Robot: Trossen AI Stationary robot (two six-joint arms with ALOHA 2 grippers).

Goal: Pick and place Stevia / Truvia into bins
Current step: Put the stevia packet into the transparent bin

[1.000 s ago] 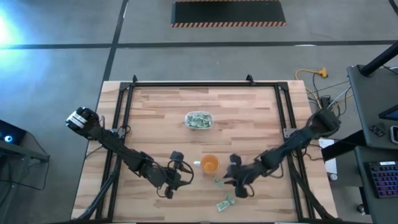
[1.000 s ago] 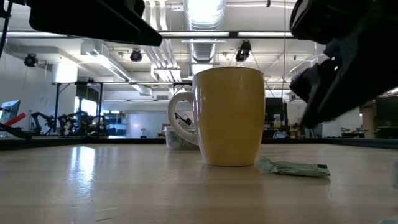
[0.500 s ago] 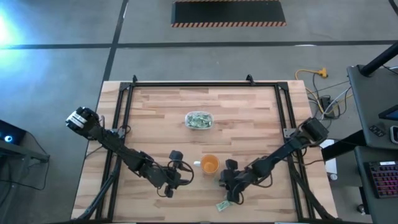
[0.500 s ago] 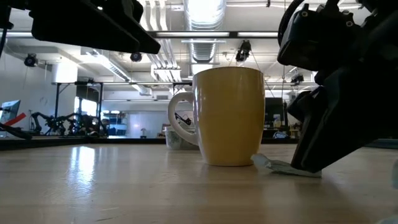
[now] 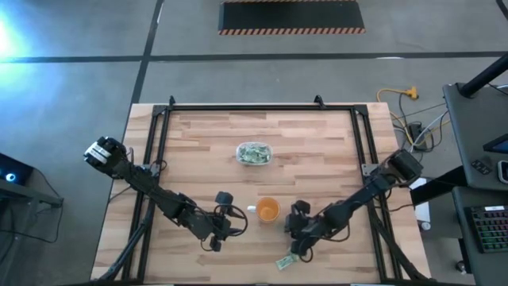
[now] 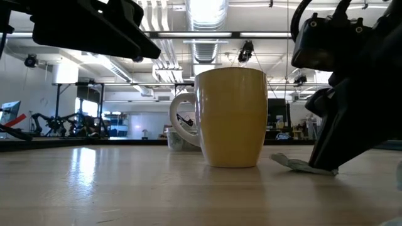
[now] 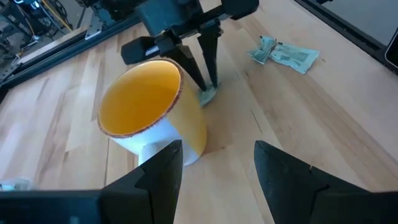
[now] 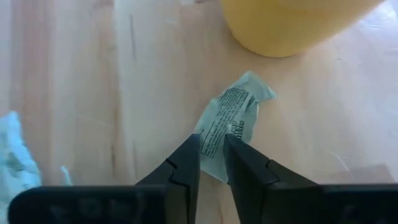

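Right tool (image 8: 211, 149) is down on the worktop (image 5: 317, 151) just beside the orange cup (image 5: 268, 210), on the side toward the right edge. We see its two dark, tapered fingers (image 8: 186, 163) nearly together, pinching the edge of one sachet (image 8: 227, 121). Sachet is thin, crinkled paper, pale green and white with small print, flat on the wood and close to the cup's base. Low view shows it lying beside the cup with the tool's tips on its far end (image 6: 304, 165).

Left tool (image 7: 211, 168) hovers on the other side of the cup, toward the left edge, blunt dark fingers (image 7: 163, 169) partly open, gripping nothing.

Cup is glossy ceramic, yellow-orange inside, with a pale handle. Worktop is butcher-block timber in light strips with a black metal frame around it.

Two more crumpled sachets (image 5: 286, 259) lie near the front edge, just in front of the right tool. Clear tub (image 5: 254, 153), rounded-rectangular with a whitish rim, sits mid-worktop behind the cup, well apart from both tools, with a heap of sachets in it.
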